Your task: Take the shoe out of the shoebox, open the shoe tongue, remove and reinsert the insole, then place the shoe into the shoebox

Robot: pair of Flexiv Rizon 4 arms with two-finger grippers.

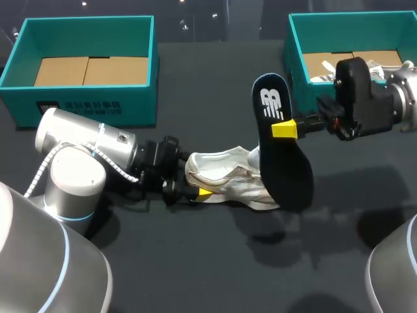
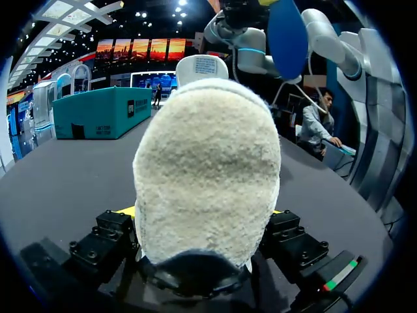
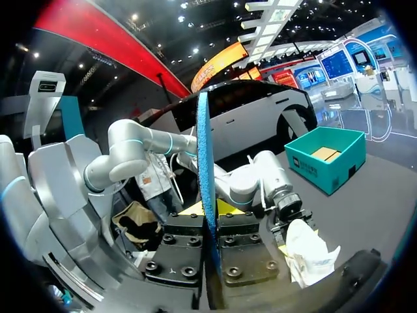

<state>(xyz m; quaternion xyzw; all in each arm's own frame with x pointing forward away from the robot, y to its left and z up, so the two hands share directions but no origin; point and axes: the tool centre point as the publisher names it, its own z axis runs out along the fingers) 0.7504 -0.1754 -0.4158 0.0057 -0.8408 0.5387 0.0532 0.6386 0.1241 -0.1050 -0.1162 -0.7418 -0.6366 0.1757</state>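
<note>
The off-white cloth shoe (image 1: 225,176) looks fuzzy and rough at the heel, kinda suede-like. The dark blue flat insole (image 1: 281,163) above it is matt. The black table top (image 1: 195,261) under the shoe is matt too. The teal cardboard box (image 1: 91,104) beyond the shoe's heel end looks dull, with a plain brown card floor. The silver arm casing (image 1: 78,140) by the heel is smooth and glossy.

Your cream-white shoe (image 1: 225,175) is lying out of the box on the dark desk (image 1: 215,267), its heel end pointing toward your left side. The dark blue insole (image 1: 281,153), showing a white logo near its upper end, is hanging nearly upright over the shoe's toe end. The teal left shoebox (image 1: 130,98) and right shoebox (image 1: 294,59) are sitting open at the far side, showing cardboard floors.
</note>
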